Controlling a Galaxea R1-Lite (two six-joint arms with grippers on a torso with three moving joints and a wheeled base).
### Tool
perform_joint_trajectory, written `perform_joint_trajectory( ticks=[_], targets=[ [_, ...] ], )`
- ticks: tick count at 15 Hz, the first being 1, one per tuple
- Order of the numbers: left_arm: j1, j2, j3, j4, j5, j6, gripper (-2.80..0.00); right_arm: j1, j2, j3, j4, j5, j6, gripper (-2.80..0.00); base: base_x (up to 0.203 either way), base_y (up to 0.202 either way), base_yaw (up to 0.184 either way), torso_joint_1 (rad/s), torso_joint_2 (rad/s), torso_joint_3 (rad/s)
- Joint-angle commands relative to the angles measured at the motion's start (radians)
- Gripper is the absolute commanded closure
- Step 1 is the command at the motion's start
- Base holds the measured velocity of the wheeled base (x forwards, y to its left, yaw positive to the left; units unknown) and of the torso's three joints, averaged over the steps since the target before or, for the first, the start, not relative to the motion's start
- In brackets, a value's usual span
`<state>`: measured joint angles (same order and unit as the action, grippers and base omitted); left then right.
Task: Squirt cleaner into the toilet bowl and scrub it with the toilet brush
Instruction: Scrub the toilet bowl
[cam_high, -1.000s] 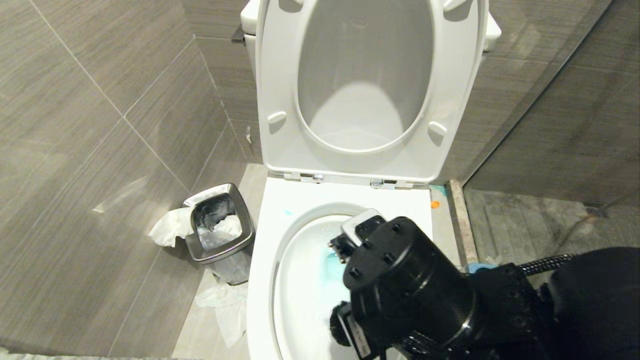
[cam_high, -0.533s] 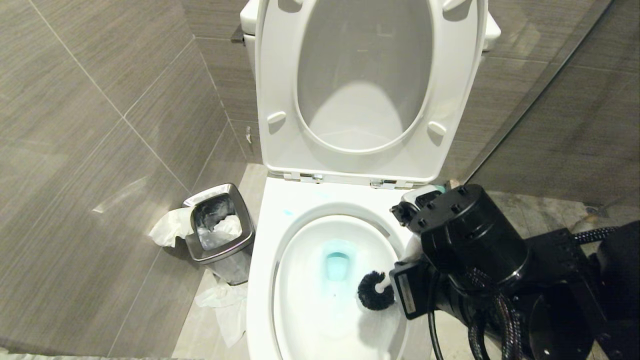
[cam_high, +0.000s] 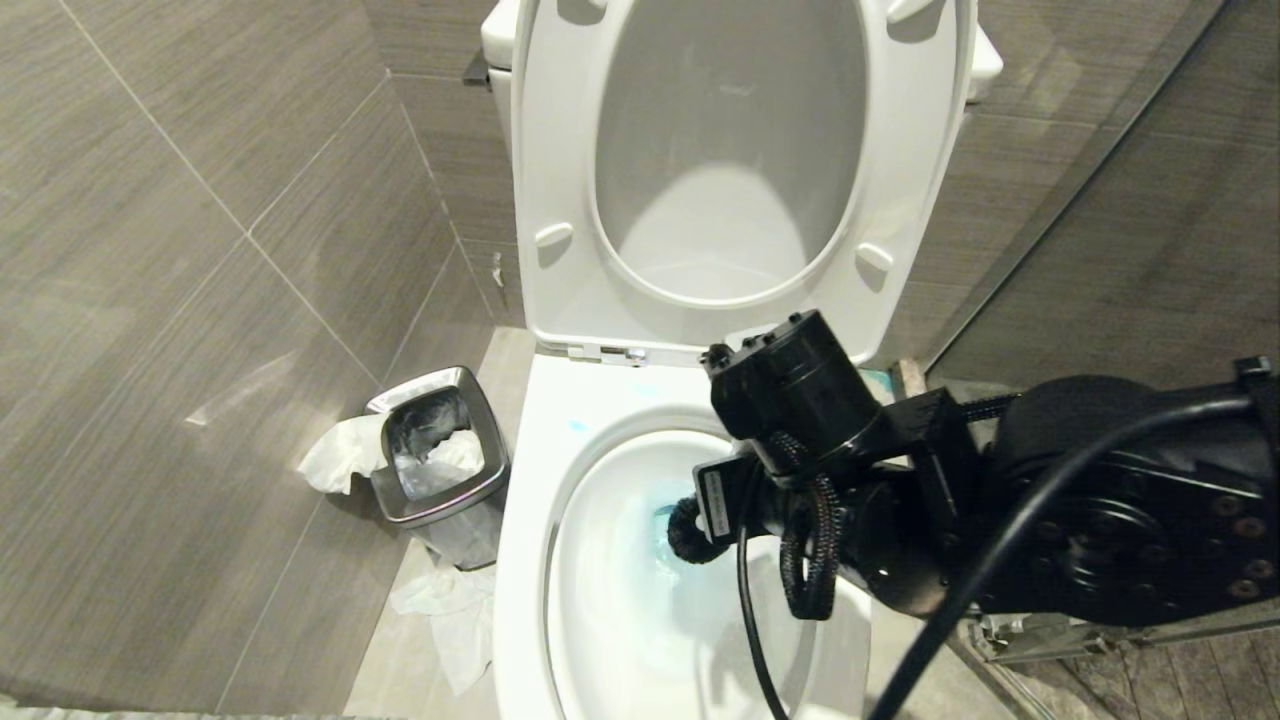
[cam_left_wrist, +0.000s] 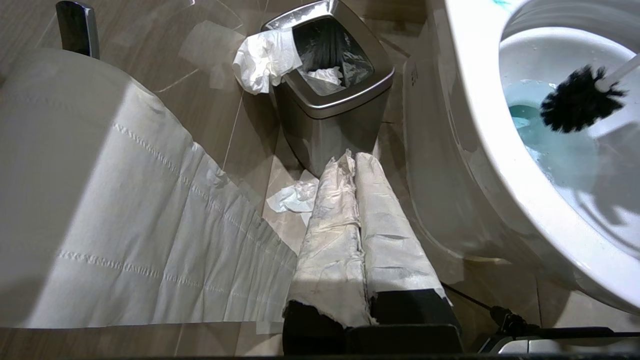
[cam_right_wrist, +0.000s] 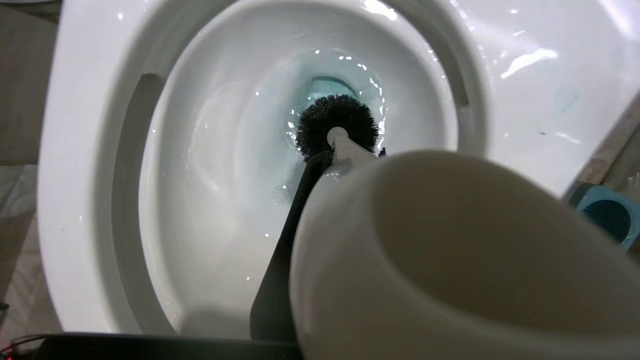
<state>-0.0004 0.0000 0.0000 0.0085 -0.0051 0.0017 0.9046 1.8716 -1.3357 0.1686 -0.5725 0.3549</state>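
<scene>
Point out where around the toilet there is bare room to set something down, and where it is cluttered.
Free: the flat back of the toilet bowl's rim, between hinges and basin, bar a faint blue smear. The right gripper and toilet brush fill the basin's right half. Crowded: the floor left of the toilet, with the waste bin and crumpled tissue around it.

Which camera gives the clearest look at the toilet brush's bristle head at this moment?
The right wrist view: the toilet brush head sits unobstructed, centred low in the toilet bowl at the blue-tinted water. The left wrist view also shows it whole, side-on, but at the picture's edge. In the head view the right arm hides most of it.
</scene>
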Motion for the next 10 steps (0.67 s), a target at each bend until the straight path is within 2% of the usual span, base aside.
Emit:
perform_joint_trajectory(
  ticks=[1, 6, 10],
  targets=[
    [0.0, 0.001, 0.002, 0.001, -0.001, 0.0, 0.0, -0.006, 0.128, -0.025, -0.021, 0.002, 0.002, 0.0, 0.0, 0.0, 0.0, 0.0, 0.0, 0.0],
    [0.0, 0.002, 0.002, -0.001, 0.0, 0.0, 0.0, -0.048, 0.309, -0.088, -0.119, 0.005, 0.001, 0.0, 0.0, 0.0, 0.0, 0.0, 0.0, 0.0],
    [0.0, 0.0, 0.003, 0.001, -0.001, 0.0, 0.0, -0.039, 0.208, -0.094, -0.106, 0.004, -0.005, 0.0, 0.0, 0.0, 0.0, 0.0, 0.0, 0.0]
  ],
)
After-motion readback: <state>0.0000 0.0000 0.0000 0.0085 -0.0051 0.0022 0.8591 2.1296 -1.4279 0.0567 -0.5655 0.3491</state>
